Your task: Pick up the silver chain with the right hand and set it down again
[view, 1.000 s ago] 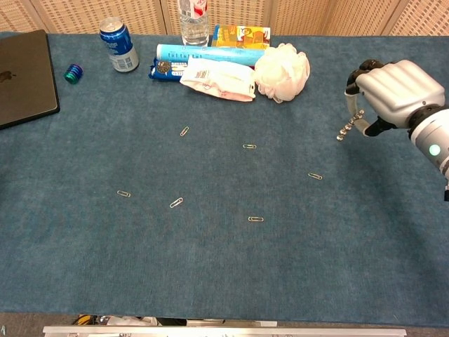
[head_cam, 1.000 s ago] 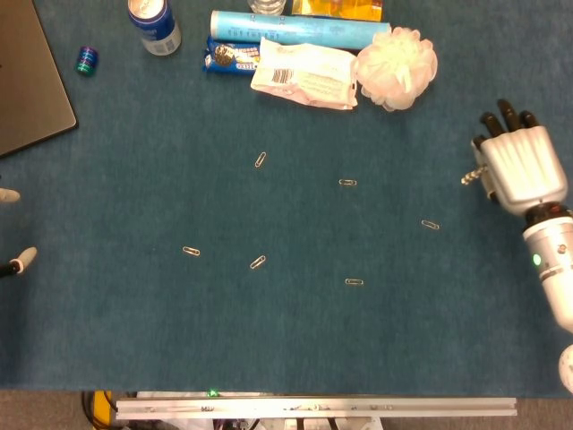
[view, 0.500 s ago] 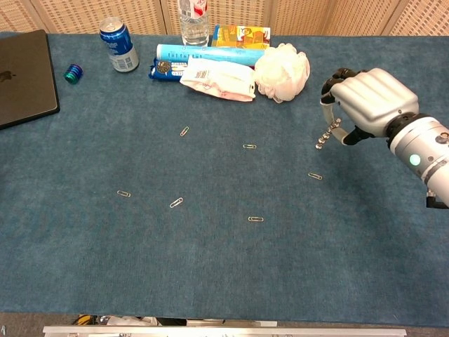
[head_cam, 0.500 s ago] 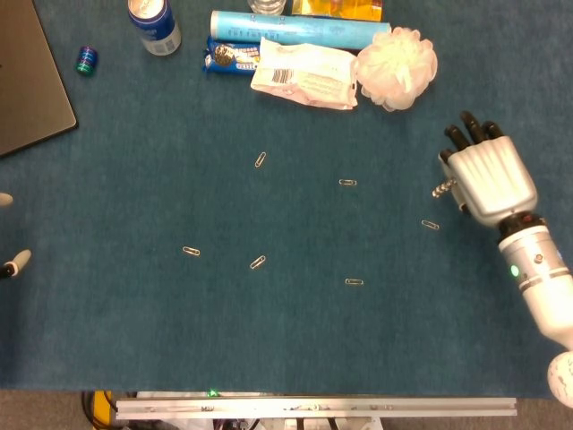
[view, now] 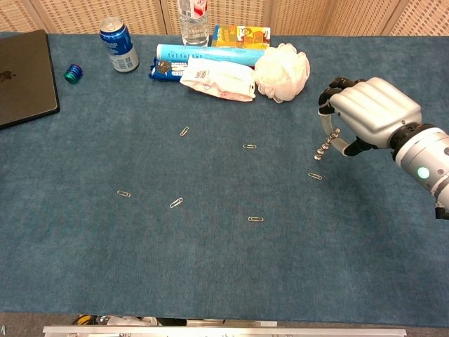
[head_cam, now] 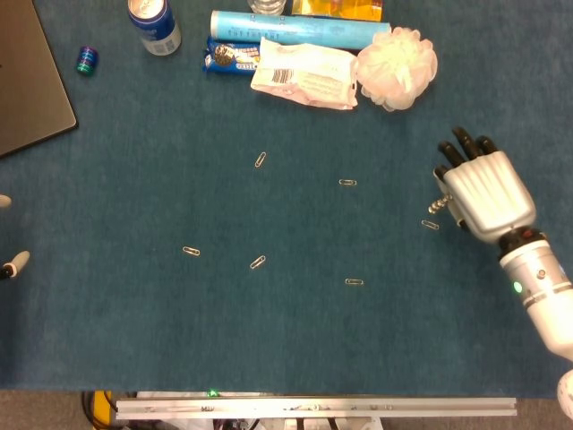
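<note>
The fingers (view: pixel 330 88) of the right hand (view: pixel 366 112) are curled down and in, and a short length of the silver chain (view: pixel 322 149) hangs from under them, pinched against the thumb (its beaded end dangles free, just above the cloth). In the head view the chain (head_cam: pixel 436 204) shows at the hand's (head_cam: pixel 484 193) inner edge, its tip close beside a paper clip (head_cam: pixel 431 225). Other clips lie scattered over the blue table (head_cam: pixel 134 313). Along the far edge sit a white bath puff (head_cam: pixel 397 59), a snack packet (head_cam: pixel 303 75), a blue tube (head_cam: pixel 295 26) and a soda can (head_cam: pixel 154 23); a laptop (head_cam: pixel 27 81) lies at the far left corner. Of the left hand (head_cam: pixel 11 266) only pale fingertips peek in, so I cannot tell how it is set
</note>
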{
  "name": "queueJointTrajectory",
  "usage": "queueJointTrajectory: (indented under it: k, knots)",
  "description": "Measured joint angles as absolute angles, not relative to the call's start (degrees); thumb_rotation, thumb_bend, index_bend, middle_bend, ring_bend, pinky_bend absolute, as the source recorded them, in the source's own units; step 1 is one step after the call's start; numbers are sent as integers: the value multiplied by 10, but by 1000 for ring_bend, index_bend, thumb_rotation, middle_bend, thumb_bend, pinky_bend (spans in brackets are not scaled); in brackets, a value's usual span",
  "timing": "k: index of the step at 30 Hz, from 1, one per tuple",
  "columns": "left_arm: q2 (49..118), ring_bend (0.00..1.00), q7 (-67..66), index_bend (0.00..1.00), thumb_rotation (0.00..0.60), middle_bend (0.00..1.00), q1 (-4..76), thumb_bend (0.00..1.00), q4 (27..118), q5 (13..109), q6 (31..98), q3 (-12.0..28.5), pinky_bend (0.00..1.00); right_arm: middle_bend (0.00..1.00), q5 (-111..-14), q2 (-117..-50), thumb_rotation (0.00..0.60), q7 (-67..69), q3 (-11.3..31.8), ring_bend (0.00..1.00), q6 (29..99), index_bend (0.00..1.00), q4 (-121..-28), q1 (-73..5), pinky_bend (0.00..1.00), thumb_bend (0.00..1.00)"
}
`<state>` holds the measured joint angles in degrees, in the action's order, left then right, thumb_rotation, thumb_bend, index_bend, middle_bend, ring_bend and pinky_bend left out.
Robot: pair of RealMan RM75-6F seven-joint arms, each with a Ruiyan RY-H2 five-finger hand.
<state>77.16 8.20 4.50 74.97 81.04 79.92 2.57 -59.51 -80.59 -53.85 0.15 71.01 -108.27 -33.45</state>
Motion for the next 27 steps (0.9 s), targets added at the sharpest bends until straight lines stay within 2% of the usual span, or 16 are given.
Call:
queueJointTrajectory:
  k: [27]
  knots:
    - [782, 217, 95, 319, 600, 203, 43, 110, 732, 807, 790, 23, 481, 257, -583, -832, 600, -541, -22, 104, 684, 580, -1050, -332, 247, 339]
